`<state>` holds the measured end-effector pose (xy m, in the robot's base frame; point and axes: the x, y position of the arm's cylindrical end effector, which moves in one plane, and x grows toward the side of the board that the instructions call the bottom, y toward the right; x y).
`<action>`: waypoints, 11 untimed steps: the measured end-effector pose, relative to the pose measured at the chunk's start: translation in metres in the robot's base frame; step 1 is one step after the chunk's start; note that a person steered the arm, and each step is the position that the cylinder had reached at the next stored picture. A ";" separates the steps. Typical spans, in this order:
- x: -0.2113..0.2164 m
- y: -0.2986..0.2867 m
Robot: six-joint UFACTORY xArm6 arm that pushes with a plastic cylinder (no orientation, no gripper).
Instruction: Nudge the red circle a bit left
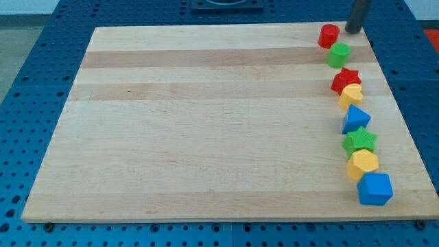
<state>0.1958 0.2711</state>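
Eight blocks [352, 96] — two red

- My rod [358, 15] is cut off by the view's top edge, so only its lower stretch shows; my tip [354, 31] sits near the board's top right corner, just right of the red circle [328, 35].
- The yellow block [351, 95] covers the lower part of the red star [345, 79].
- The green star [359, 140] is partly overlapped by the yellow hexagon [362, 164] below it.
- The blue cube [374, 189], near the bottom right corner, hides the yellow hexagon's lower edge.
- The yellow block's shape is a heart.
- A dark object [226, 5] beyond the board's top edge is cut off by the view's top.
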 end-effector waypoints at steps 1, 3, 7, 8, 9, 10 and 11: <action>-0.005 -0.001; -0.003 -0.029; 0.031 -0.027; 0.033 -0.027; 0.036 -0.027; 0.007 -0.027; -0.004 -0.036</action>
